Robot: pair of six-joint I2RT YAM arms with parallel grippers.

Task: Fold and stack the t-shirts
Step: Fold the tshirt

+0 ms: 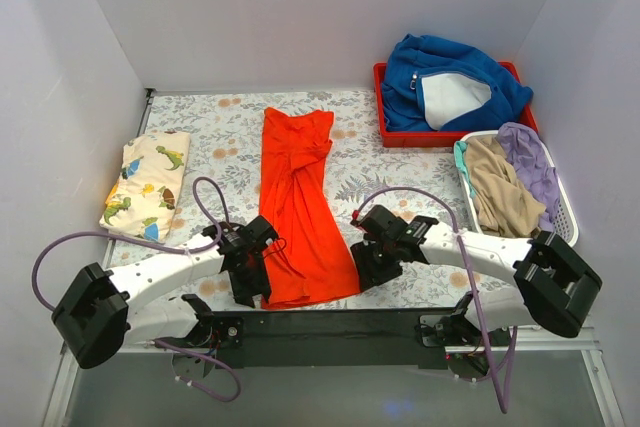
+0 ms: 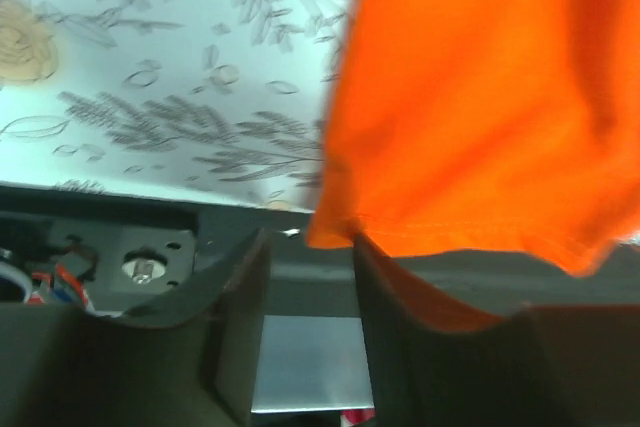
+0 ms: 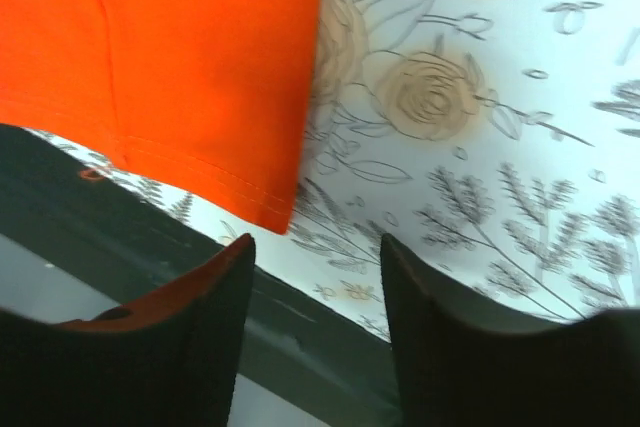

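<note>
Right wrist: t-shirt (image 3: 190, 57) corner, bare tablecloth (image 3: 520, 77)

Folded t-shirt (image 1: 146, 187) left of spread t-shirt (image 1: 300, 212); tray (image 1: 381, 112), basket (image 1: 563, 209) right.

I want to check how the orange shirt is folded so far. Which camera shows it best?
The top external view: the whole orange shirt lies there as a long, narrow folded strip on the table. Each wrist view shows only one near hem corner, the left one blurred.
</note>
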